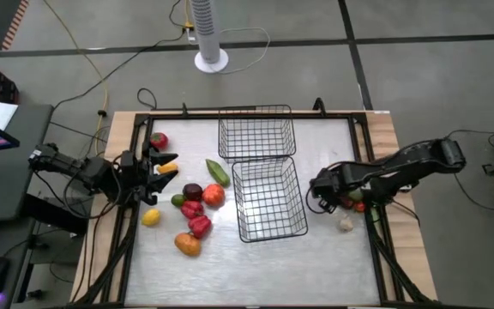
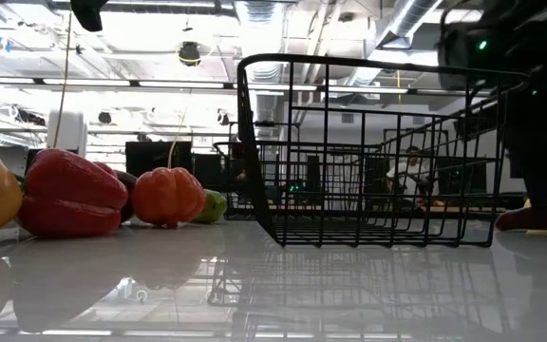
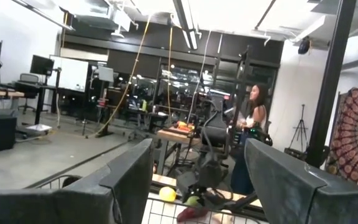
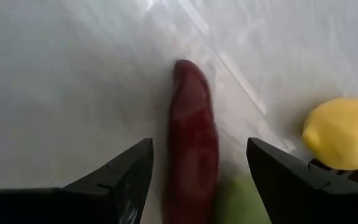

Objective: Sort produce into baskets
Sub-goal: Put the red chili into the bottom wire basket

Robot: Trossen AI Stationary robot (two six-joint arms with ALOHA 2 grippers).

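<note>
Poised with jaws wide over a dark red chili (image 4: 193, 134) on the worktop (image 1: 333, 257), the right gripper (image 4: 197, 180) must descend to grasp; both baskets (image 1: 268, 199) appear empty, left gripper (image 3: 197, 180) open, idle.

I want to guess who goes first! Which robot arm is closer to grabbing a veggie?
The right one. Its open gripper hangs right over a long dark red piece, fingers on each side. The left gripper waits by the table's edge.

red pepper (image 2: 69, 194) left | orange tomato (image 2: 167, 196) beside | wire basket (image 2: 378, 152) right
</note>
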